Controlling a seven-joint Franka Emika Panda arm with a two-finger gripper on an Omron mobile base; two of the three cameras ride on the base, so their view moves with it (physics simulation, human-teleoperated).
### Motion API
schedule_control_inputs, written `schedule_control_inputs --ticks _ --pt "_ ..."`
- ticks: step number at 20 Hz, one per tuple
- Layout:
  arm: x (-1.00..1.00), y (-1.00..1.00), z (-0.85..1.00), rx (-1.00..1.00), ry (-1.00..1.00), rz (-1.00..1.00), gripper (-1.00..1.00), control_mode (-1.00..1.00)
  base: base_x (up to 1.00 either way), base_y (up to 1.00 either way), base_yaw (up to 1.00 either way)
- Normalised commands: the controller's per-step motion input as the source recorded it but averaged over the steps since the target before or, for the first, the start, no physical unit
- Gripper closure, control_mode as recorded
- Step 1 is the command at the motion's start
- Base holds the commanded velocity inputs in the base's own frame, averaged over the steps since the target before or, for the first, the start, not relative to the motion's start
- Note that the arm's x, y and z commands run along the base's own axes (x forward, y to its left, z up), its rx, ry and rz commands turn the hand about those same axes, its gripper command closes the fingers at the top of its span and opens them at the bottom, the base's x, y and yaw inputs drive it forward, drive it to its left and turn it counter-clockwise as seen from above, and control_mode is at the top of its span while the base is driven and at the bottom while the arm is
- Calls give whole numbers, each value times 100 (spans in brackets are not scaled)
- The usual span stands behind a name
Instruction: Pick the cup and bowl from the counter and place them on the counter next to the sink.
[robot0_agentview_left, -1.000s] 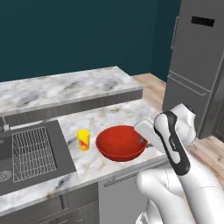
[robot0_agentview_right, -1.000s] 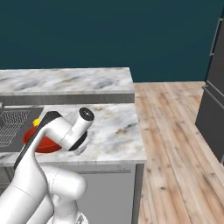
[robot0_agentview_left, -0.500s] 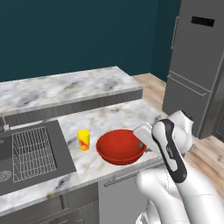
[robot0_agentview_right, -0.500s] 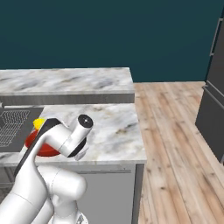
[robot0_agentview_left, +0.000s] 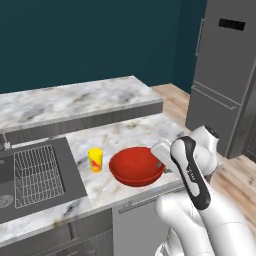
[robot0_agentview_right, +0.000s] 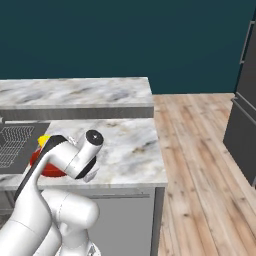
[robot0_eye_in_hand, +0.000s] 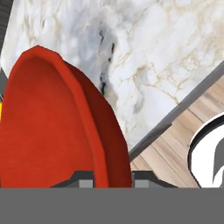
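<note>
The red bowl (robot0_agentview_left: 136, 165) is at the front of the marble counter (robot0_agentview_left: 125, 132), and my gripper (robot0_agentview_left: 161, 151) is shut on its right rim. In the hand view the bowl's rim (robot0_eye_in_hand: 94, 131) runs down between the fingertips of the gripper (robot0_eye_in_hand: 107, 180). Whether the bowl rests on the counter or hangs just above it, I cannot tell. The small yellow cup (robot0_agentview_left: 95, 160) stands upright just left of the bowl, between it and the dark sink (robot0_agentview_left: 67, 165). From the right base view my arm covers most of the bowl (robot0_agentview_right: 44, 167) and the cup (robot0_agentview_right: 43, 138).
A wire rack (robot0_agentview_left: 37, 172) lies in the sink. A raised marble ledge (robot0_agentview_left: 75, 100) runs along the back. The counter's front edge is close under the bowl. A tall grey fridge (robot0_agentview_left: 225, 75) stands to the right, beyond wooden floor (robot0_agentview_right: 200, 150).
The arm has hardly moved the bowl along the counter. The cup has stayed where it was.
</note>
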Motion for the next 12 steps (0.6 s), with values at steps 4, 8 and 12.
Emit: schedule_control_inputs --ticks 4,8,12 --pt "0 13 -15 -1 1 -5 100 -100 0 0 0" --pt "0 9 -24 0 0 -5 100 -100 0 0 0" --pt "0 8 -32 -1 0 -5 100 -100 0 0 0"
